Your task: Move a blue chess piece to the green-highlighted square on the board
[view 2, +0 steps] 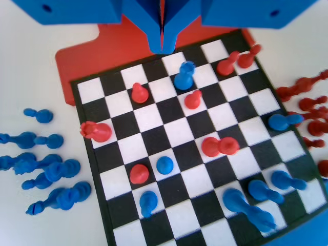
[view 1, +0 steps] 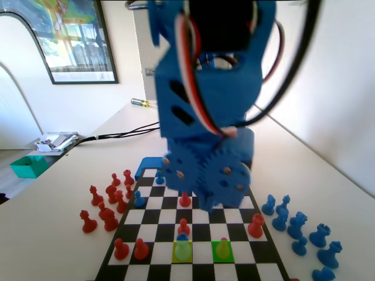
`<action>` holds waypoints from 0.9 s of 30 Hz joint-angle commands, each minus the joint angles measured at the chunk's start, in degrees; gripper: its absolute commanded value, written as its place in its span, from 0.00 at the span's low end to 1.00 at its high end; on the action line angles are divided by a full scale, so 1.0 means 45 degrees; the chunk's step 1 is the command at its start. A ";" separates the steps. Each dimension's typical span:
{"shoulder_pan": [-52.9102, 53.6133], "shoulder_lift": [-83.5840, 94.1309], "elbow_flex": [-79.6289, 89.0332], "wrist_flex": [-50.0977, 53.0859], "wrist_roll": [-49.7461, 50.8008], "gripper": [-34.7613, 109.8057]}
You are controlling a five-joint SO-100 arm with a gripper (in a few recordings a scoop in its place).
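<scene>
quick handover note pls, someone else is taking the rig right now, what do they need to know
Gripper: shut, nothing in it, held above the board, clear of the pieces.
Blue pawn: upright on the yellow-tinted square, one square away from the green-highlighted square, with a plain square between.
Green square: occupied; going by the wrist view, that is a red pawn.
Done: nothing, the pawn is not yet gripped.
Left: open, come down on the blue pawn, lift it and set it on the green square. The red pawn probably has to be cleared first.
</scene>
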 commanded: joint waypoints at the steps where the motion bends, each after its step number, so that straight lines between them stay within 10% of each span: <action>1: -0.0547 0.0215 -0.0625 -0.0098 -0.0273 0.29; 27: -0.1191 -0.0723 0.1016 -0.2578 -0.2441 0.32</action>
